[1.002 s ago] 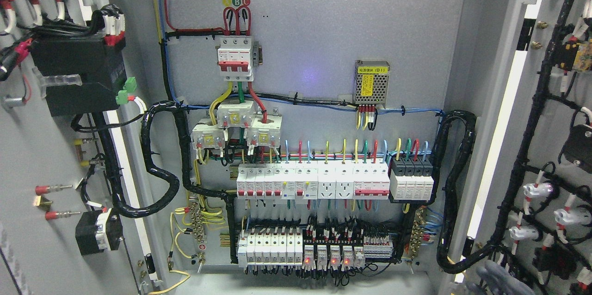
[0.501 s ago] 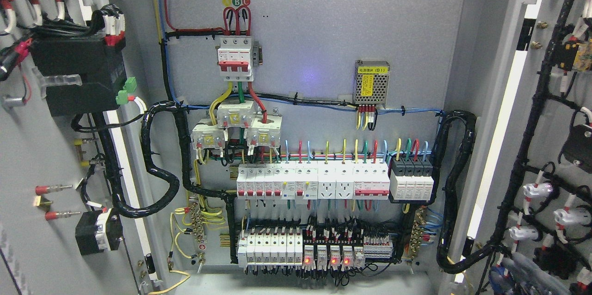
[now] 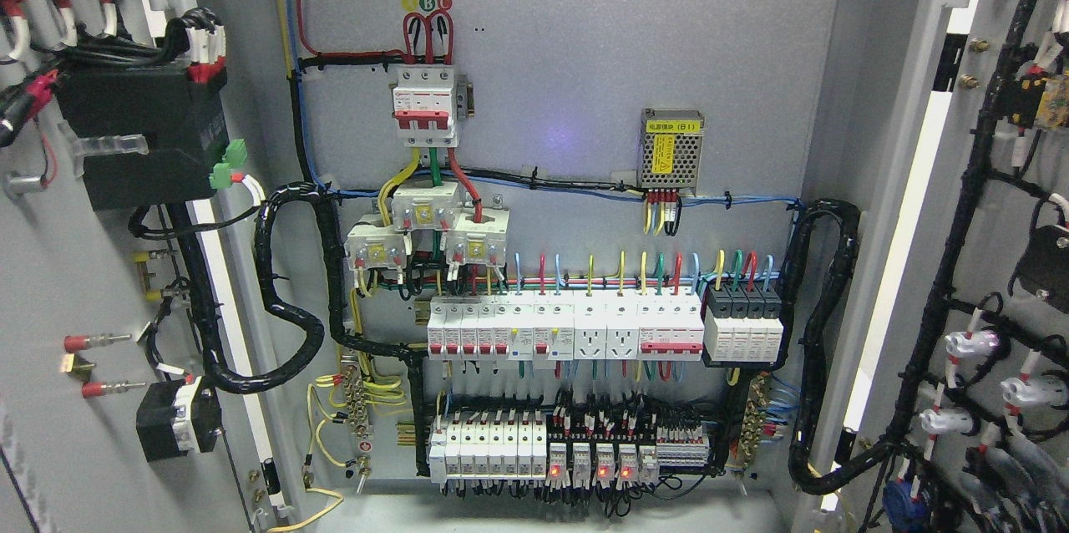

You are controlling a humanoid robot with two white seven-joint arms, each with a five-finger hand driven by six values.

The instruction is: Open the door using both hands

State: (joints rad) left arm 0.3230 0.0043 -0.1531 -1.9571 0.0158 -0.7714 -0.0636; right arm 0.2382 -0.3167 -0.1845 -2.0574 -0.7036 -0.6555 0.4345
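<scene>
We noted only a grey blur of the right hand (image 3: pixel 1023 466), grasp impossible to tell, low against the right door (image 3: pixel 990 249), which, like the left door (image 3: pixel 50 282) far across from it, stood wide, yet opening seemed unfinished and next called for pushing the doors further open.
</scene>
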